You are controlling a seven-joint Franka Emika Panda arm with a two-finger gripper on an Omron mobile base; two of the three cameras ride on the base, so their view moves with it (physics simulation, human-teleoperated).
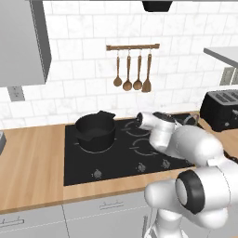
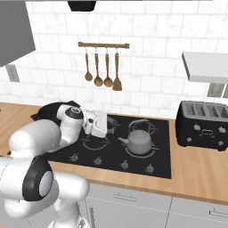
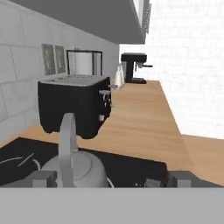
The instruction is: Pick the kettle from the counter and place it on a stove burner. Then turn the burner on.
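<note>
White-tiled kitchen, as we list it: a tan wood counter point(image 2: 200, 171) runs along the wall and carries a black glass cooktop point(image 2: 158, 167) with grey ring burners and a row of knobs point(image 2: 125, 165) along its front edge. We find the kettle point(image 2: 140, 141), grey metal with an arched handle, standing upright on the front right burner point(image 2: 153, 153) in the right base view, its spout turned toward the arm; from the hand camera the kettle point(image 3: 72, 168) sits low and close, handle rising in front of the toaster. A black pot point(image 1: 95, 131) stands on the left burner of the cooktop point(image 1: 79, 174) in the left base view. A black toaster point(image 2: 203, 125) rests on the counter just right of the cooktop, and the toaster point(image 3: 74, 105) appears again from the hand camera, with a dark coffee machine point(image 3: 133, 68) farther along the counter point(image 3: 140, 122). Four wooden utensils point(image 2: 102, 71) hang from a rail on the wall above the stove. Our gripper point(image 3: 109, 179) shows as two grey tips at the bottom of the hand view, set well apart, one either side of the kettle's base; we cannot tell whether they touch it, and nothing is seen clamped between them. The white wrist point(image 2: 95, 124) hangs over the cooktop's left half, beside the kettle and apart from it.
</note>
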